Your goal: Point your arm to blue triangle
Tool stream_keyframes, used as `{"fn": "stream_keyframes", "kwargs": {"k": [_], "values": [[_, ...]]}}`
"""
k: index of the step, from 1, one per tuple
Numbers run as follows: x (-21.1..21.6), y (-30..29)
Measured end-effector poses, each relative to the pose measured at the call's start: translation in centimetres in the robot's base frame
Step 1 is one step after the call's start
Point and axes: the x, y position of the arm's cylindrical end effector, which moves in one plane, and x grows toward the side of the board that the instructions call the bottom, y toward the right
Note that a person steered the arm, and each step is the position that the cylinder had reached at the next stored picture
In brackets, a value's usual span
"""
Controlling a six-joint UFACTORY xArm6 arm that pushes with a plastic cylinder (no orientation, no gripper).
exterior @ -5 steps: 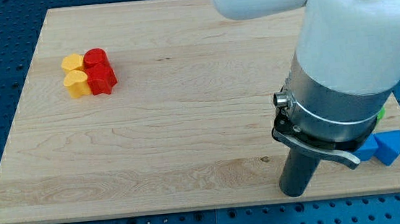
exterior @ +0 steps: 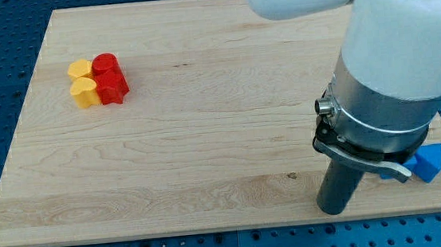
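Tip (exterior: 338,210) shifted right | near blue triangle (exterior: 427,162) (wooden board (exterior: 206,141))

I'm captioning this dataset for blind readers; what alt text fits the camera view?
A white robot arm's dark rod rests my tip near the bottom right of a wooden board, just left of a partly hidden blue triangular block. Far off at top left, two yellow blocks and two red blocks sit clustered together.

Upright over the wooden board (exterior: 206,141), near its bottom-right corner: bulky white arm (exterior: 405,35), grey collar, dark rod below. My tip (exterior: 336,210) resting on the board's surface.
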Motion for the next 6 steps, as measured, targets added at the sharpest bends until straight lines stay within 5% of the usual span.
{"fn": "stream_keyframes", "kwargs": {"k": [6], "values": [[0.6, 4.0]]}}
